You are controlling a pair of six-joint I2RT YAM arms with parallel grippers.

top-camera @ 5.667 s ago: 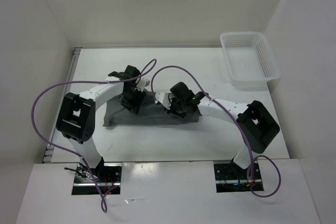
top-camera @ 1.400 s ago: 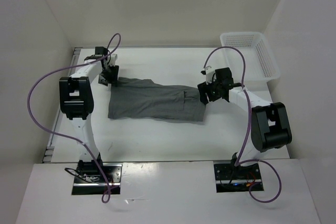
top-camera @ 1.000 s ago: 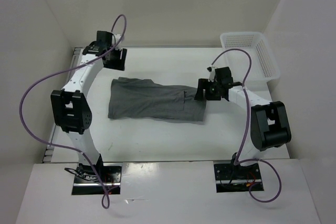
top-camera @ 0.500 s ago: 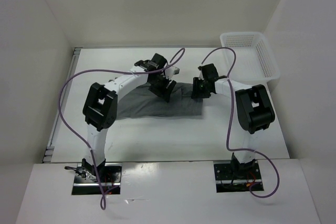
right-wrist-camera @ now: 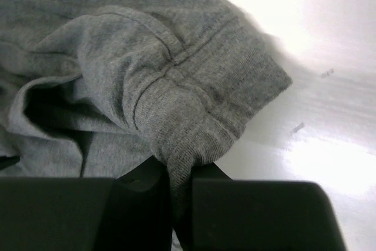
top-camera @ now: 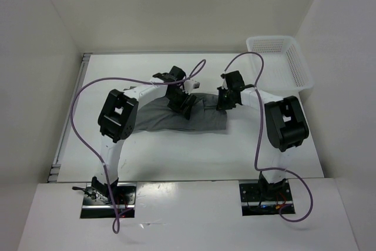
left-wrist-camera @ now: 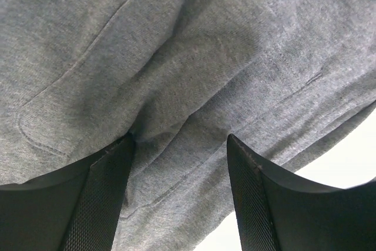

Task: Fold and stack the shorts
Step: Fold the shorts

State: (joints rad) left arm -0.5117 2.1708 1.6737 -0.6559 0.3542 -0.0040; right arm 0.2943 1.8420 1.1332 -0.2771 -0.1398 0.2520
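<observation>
Your shorts [top-camera: 205,123] look partly folded: right gripper [right-wrist-camera: 176,174] clamps a hem, left gripper [left-wrist-camera: 179,139] jaws apart on cloth; stacking undone.

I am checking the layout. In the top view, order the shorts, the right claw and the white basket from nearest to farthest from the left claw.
1. grey shorts, directly beneath it
2. right claw, just to its right
3. white basket, far right corner

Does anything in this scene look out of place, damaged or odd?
Nothing is spilled or damaged. Only the shorts lie rumpled: their right end is bunched into a raised fold where the right gripper pinches the ribbed edge.
</observation>
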